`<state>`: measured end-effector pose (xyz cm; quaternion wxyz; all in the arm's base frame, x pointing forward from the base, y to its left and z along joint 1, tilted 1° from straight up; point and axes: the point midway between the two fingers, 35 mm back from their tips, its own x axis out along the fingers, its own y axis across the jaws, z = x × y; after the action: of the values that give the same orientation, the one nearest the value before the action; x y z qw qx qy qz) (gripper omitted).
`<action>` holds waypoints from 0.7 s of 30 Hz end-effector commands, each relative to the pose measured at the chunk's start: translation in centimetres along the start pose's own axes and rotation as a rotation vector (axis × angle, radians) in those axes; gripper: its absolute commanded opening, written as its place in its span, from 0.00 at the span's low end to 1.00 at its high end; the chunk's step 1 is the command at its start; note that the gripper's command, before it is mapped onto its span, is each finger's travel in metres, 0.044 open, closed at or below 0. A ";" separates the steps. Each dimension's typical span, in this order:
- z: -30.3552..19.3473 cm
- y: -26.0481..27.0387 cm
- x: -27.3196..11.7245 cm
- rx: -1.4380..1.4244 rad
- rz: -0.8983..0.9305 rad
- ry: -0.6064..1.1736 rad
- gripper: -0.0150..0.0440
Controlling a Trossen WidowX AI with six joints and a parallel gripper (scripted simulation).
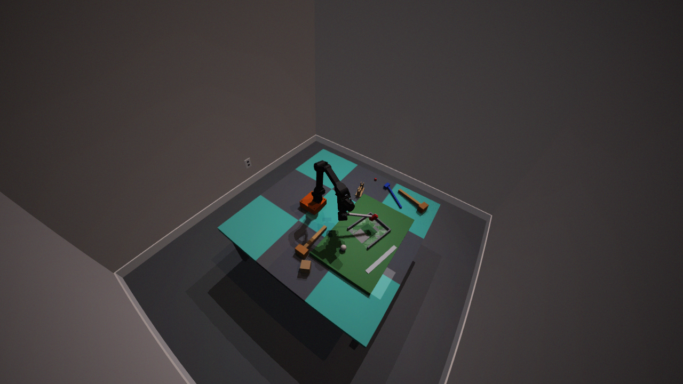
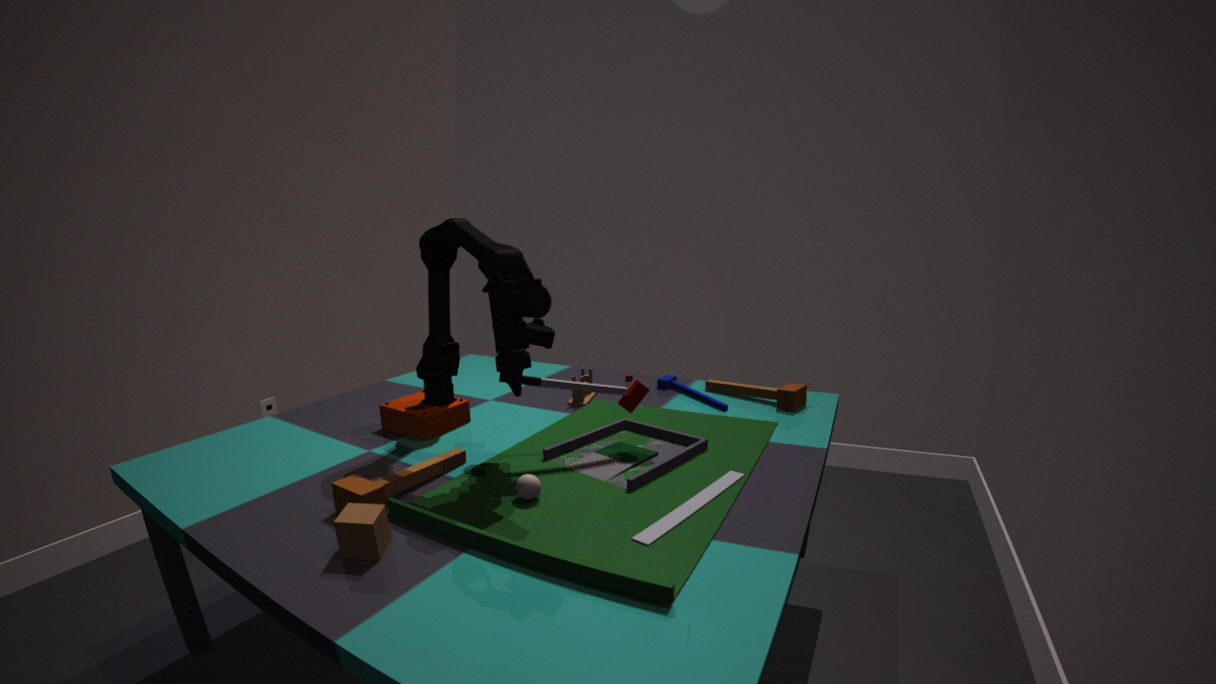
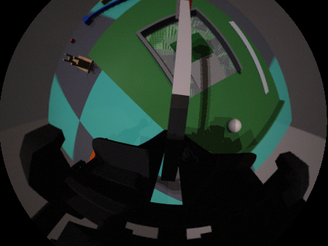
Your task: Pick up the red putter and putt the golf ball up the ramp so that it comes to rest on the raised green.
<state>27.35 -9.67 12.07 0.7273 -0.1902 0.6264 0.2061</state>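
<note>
My gripper [image 1: 342, 217] [image 2: 515, 387] [image 3: 171, 134] is shut on the dark handle of the red putter [image 1: 373, 216] [image 2: 633, 395] [image 3: 182, 61]. The putter is in the air above the green board [image 1: 346, 269] [image 2: 586, 544] [image 3: 119, 61], its red head pointing away from the arm, beyond the raised green. The white golf ball [image 1: 343, 247] [image 2: 527, 486] [image 3: 234, 126] lies on the board, apart from the putter. The grey ramp [image 3: 216, 73] leads to the small raised green [image 2: 631, 451] [image 3: 202, 44]. In the wrist view the shaft partly hides both.
A dark rail [image 1: 379, 239] [image 2: 668, 465] borders the green. A pale strip [image 1: 381, 259] [image 2: 689, 508] lies on the board. A wooden mallet [image 1: 302, 249] [image 2: 356, 490] and block [image 1: 305, 265] [image 2: 362, 531] are nearby. A wooden stand [image 2: 581, 395] [image 3: 82, 63], blue mallet [image 1: 394, 196] and another wooden mallet [image 1: 422, 207] are behind.
</note>
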 end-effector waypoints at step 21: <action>-11.3 -5.4 -2.3 0.606 -0.054 0.067 0.25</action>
<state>21.38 -19.07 12.46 0.7348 -0.0115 0.6780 0.0147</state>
